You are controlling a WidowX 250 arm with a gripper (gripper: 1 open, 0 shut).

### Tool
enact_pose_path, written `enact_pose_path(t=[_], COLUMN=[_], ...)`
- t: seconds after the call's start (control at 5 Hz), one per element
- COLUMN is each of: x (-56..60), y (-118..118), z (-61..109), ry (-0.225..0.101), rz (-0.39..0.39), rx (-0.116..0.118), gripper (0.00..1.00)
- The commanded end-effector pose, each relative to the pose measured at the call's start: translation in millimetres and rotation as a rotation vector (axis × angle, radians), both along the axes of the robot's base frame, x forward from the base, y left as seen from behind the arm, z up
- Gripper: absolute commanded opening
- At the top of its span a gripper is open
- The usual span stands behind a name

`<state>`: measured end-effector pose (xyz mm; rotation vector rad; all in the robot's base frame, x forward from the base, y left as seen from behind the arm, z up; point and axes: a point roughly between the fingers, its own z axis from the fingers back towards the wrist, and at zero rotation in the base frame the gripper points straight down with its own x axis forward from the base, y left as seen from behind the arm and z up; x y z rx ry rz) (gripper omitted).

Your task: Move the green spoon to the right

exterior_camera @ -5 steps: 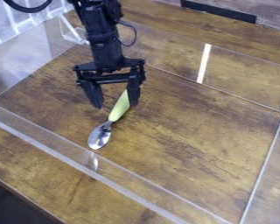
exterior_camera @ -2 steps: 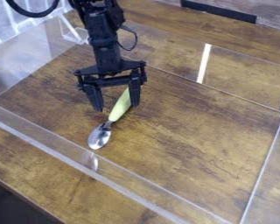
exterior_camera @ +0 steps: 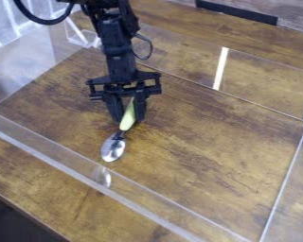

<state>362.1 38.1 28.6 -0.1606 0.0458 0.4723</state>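
Since a second ago the end effector (exterior_camera: 125, 107) has dropped lower over the green spoon (exterior_camera: 122, 127) and its jaws have drawn in from a wide straddle to a narrow gap around the yellow-green handle. They now sit close on either side of the handle's upper part; whether the pads actually press on it I cannot tell, so a firm hold is not certain.

The green spoon lies on the wooden table (exterior_camera: 230, 142), its handle under the end effector and its silver bowl pointing toward the near-left clear wall (exterior_camera: 65, 156) of the enclosure. Compared with the earlier frames, the bowl looks to have slid slightly right and nearer the camera (a small nudge, likely from the fingers arriving).

Judging from this, the grasp is being made and the carry to the right has not begun. Risks from here:

- The handle is tapered and smooth, so jaws closing near its thicker upper end could squeeze it out toward the bowl, and the spoon would skid away.
- The grip sits far from the heavy metal bowl, so on lifting the spoon may pivot and hang bowl-down, or slip free.
- If the fingertips are touching the table, dragging right could scrape the wood.
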Motion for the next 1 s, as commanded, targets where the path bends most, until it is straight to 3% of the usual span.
enact_pose_path(t=[0.0, 0.4, 0.8], x=[2.2, -10.9, -3.1], y=[2, -26, -17], z=[20.6, 28.5, 32.5], ry=[-0.068, -0.085, -0.114], rz=[-0.002, -0.075, -0.172], rx=[0.002, -0.017, -0.027], gripper=[0.0, 0.0, 0.0])
